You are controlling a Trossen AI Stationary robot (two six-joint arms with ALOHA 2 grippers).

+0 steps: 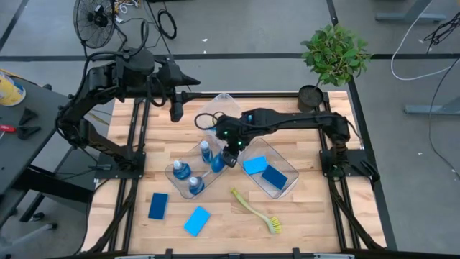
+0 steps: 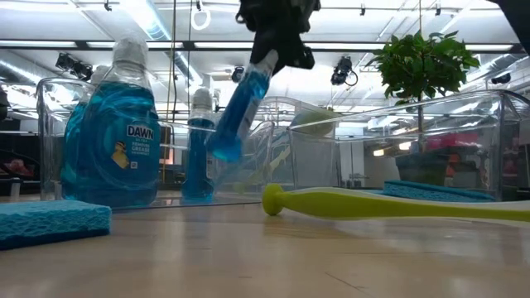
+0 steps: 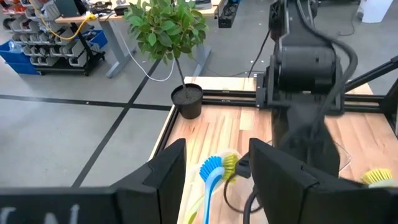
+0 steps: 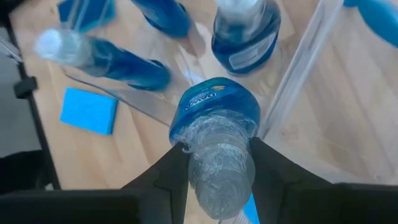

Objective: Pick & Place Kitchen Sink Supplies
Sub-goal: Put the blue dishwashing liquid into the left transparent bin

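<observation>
Blue-liquid bottle (image 4: 214, 115) is pinched by its clear cap end between the fingers of my right gripper (image 4: 217, 158), hanging tilted in the air, bottom end down, over the right side of the clear bin (image 1: 188, 162) that holds the other bottles. Inside that bin, three more blue bottles (image 1: 180, 171) sit close together, one with a Dawn label in the low view. Just beside this bin, toward the potted plant (image 1: 332, 54), a second clear bin (image 1: 287, 173) holds a light-blue sponge (image 1: 255, 165) and a dark-blue sponge (image 1: 274, 178), touching. Out in front of both bins on the wooden table (image 1: 316, 216) lies a yellow-green dish brush (image 1: 256, 211). Near it, on the bottle-bin side, lie a dark-blue sponge (image 1: 158, 205) and a light-blue sponge (image 1: 197, 220), apart from each other. My left gripper (image 3: 214, 171) hangs with fingers spread, holding nothing, behind the bottle bin, above a third bin (image 1: 215, 111) with a blue brush (image 3: 210, 174) and a yellow-green one.
</observation>
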